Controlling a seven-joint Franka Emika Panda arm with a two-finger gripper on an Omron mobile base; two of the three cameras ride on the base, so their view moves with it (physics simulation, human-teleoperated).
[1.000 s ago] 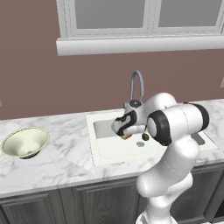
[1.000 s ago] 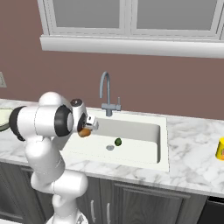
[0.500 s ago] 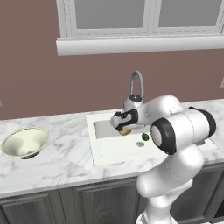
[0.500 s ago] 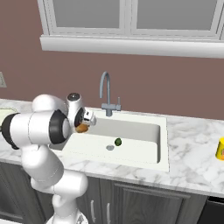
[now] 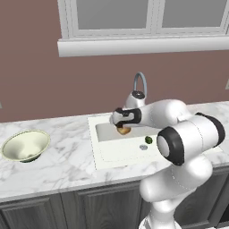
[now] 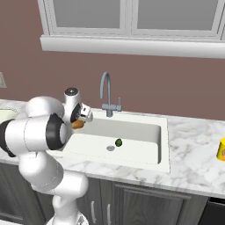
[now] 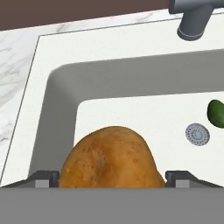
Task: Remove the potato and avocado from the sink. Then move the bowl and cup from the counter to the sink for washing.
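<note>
potato (image 7: 109,157): orange-brown lump, held off basin floor, bottom ctr of hand view
avocado (image 6: 118,142): dk green, on sink (image 6: 132,151) floor nr drain
bowl (image 5: 26,145): cream, upright, left edge of left base view
cup (image 6: 221,149): yellow, right edge of right base view, on counter (image 6: 197,171)

The rounded orange-brown potato (image 7: 109,157) at lower centre of the hand view has a matt, finely speckled, slightly rough skin. The white rectangular sink basin (image 7: 131,109) is smooth and matt; its grey gooseneck faucet (image 6: 107,94) looks like brushed metal. The white marble counter (image 5: 58,165) shows grey veins and a smooth finish.
</note>
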